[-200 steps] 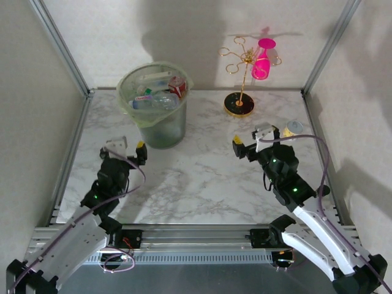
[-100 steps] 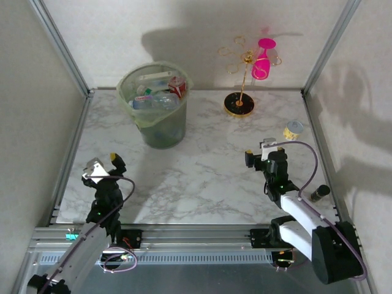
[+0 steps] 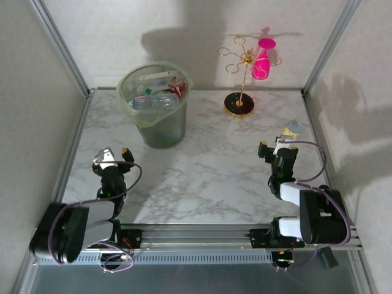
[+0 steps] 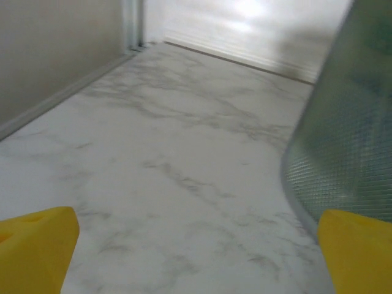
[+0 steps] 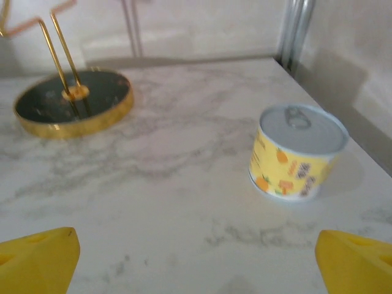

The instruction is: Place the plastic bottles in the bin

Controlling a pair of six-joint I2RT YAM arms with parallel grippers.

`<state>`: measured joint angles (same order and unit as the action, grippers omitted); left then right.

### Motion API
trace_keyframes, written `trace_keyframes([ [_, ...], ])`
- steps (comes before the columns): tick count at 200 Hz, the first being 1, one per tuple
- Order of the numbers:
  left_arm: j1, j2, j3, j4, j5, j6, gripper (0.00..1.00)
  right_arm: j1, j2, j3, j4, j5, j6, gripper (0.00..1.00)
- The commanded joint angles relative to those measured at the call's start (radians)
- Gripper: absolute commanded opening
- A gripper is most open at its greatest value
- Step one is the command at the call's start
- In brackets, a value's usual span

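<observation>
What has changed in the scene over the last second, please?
Both arms folded back toward their bases. The left gripper drew slightly nearer and leftward, and the right gripper shifted right, toward the pull-tab can. Both are open and empty; nothing was grasped or released. The bin, the plastic bottles inside it, and the pink goblet on its gold stand stayed put.

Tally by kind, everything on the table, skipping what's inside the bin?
Bin: 1
Gold stand: 1
Pink goblet, hung on the stand: 1
Small can: 1
Total: 4
</observation>
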<state>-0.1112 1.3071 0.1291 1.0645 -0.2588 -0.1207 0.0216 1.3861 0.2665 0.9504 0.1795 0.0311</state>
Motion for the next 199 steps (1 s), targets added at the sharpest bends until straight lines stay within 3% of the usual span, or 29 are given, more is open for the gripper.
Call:
trace_keyframes([
  [1,0.01,0.095,0.1,0.089,0.19,0.118,0.99,-0.019,0.128,-0.075,0.353,-0.079,0.03,0.99],
  [8,0.012,0.141,0.089,0.155,0.181,0.121,0.99,-0.022,0.181,-0.102,0.482,-0.081,0.026,0.99],
  [18,0.03,0.206,0.068,0.247,0.137,0.079,0.99,-0.022,0.143,-0.063,0.339,-0.083,0.028,0.99],
  [24,0.035,0.249,0.065,0.321,0.109,0.067,0.99,-0.022,0.158,-0.064,0.368,-0.094,0.023,0.99],
  [34,0.045,0.227,0.107,0.192,0.126,0.055,0.99,-0.028,0.151,-0.063,0.351,-0.108,0.028,0.99],
  [42,0.047,0.242,0.096,0.245,0.128,0.057,0.99,-0.029,0.158,-0.063,0.364,-0.106,0.025,0.99],
  [175,0.059,0.235,0.105,0.211,0.179,0.059,0.99,-0.003,0.157,-0.048,0.338,-0.069,0.004,0.99],
  [189,0.052,0.234,0.101,0.219,0.119,0.05,0.99,-0.003,0.158,-0.048,0.338,-0.069,0.004,0.99],
  [199,0.025,0.233,0.078,0.266,-0.053,0.02,0.99,-0.003,0.157,-0.048,0.337,-0.068,0.004,0.99],
])
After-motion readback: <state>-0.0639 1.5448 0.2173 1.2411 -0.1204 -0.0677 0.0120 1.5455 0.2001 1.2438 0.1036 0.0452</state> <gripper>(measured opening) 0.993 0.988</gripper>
